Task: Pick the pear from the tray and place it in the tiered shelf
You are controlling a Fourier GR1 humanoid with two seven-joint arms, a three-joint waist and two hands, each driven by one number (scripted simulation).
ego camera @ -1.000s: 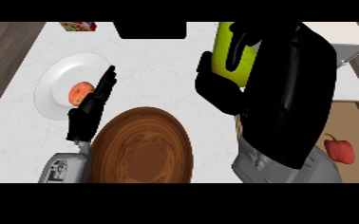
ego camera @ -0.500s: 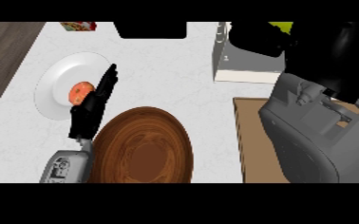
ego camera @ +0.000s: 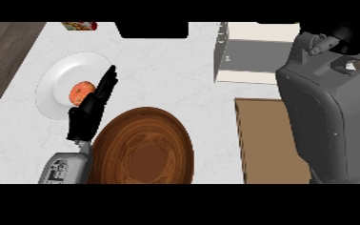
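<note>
The yellow-green pear, which a second ago was held high in the right robot hand, is no longer to be seen anywhere in the head view. The right grey forearm [ego camera: 320, 124] is now stretched far forward along the view's right side, and the right robot hand [ego camera: 336, 32] is pushed to the upper right corner, over the far end of the pale box-like tiered shelf [ego camera: 255, 52]. Only a dark part of that hand shows, so whether its fingers are spread or curled cannot be told. The pear is probably under the hand or already inside the shelf, but this is hidden.

The round dark wooden tray [ego camera: 144, 148] lies bare of fruit on the white marbled counter [ego camera: 162, 66], so the picking step is judged done and the placing step is judged under way or just finished.

The left robot hand [ego camera: 93, 106] is kept at rest with straight fingers at the tray's left edge, holding nothing. Behind it a small orange fruit [ego camera: 81, 91] is seen on a round white plate [ego camera: 60, 74]. A flat tan board [ego camera: 264, 138] lies beside the tray.
</note>
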